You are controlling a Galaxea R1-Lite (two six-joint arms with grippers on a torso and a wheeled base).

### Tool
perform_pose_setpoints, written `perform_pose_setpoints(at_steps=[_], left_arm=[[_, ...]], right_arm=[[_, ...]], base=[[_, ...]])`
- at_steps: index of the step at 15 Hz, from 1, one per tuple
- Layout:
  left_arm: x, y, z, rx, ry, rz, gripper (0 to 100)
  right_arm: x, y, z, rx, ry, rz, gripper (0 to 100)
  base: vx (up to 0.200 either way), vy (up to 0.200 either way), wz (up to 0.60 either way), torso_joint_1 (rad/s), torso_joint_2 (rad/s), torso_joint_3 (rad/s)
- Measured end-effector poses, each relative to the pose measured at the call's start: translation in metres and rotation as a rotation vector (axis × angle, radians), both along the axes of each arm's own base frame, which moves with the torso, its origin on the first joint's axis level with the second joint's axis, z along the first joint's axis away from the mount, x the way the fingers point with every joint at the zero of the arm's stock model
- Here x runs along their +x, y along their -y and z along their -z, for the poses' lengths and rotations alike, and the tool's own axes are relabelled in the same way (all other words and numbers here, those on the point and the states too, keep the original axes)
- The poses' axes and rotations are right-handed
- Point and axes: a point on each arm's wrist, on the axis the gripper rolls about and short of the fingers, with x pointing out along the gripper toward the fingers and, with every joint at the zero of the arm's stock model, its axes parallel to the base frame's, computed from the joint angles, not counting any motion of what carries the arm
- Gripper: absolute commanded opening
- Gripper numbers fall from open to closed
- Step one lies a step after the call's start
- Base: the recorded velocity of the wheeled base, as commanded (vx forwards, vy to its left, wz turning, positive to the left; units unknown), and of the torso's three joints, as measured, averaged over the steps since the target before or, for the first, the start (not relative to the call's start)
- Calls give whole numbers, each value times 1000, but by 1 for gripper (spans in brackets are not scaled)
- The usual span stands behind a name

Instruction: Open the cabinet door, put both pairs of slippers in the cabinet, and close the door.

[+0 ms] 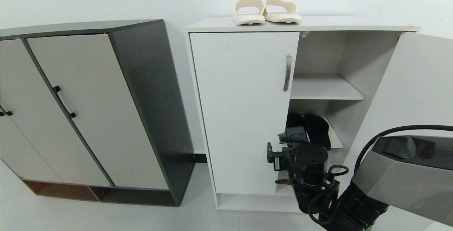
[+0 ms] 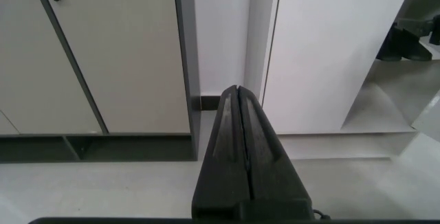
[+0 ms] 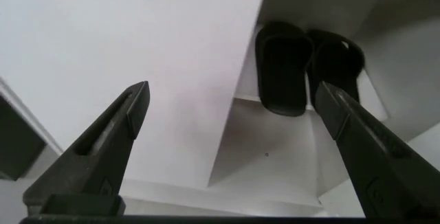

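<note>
Black slippers (image 3: 283,69) side by side beyond the right gripper's (image 3: 230,90) spread fingers (image 3: 103,148), long axes running into the cabinet (image 1: 244,117), toe end hard to tell; left gripper (image 2: 238,92) pressed closed, empty.

Black slippers (image 1: 317,129), cream slippers (image 1: 267,11), white cabinet (image 1: 244,110).

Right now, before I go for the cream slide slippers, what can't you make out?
Black rubber slippers: near ends hidden in the head view by the right arm.
White wooden cabinet: bottom compartment blocked in head view by that arm.
Open white door: cut off by head view's right edge; handle unseen.
</note>
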Motion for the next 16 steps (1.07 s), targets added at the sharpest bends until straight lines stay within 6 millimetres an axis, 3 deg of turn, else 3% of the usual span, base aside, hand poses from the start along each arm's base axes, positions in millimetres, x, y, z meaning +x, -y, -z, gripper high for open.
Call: perform_pose_setpoints(at_steps=[3, 6, 16], left_arm=[[0, 0, 0, 0, -1, 0, 0], [0, 0, 0, 0, -2, 0, 0], [0, 0, 0, 0, -1, 0, 0]], right_arm=[[0, 0, 1, -1, -1, 0, 100], [1, 0, 0, 2, 2, 0, 100], [1, 0, 2, -6, -4, 1, 100]], base=[[0, 0, 0, 1, -41, -41], [0, 0, 0, 14, -194, -318], [0, 0, 0, 100, -487, -345]])
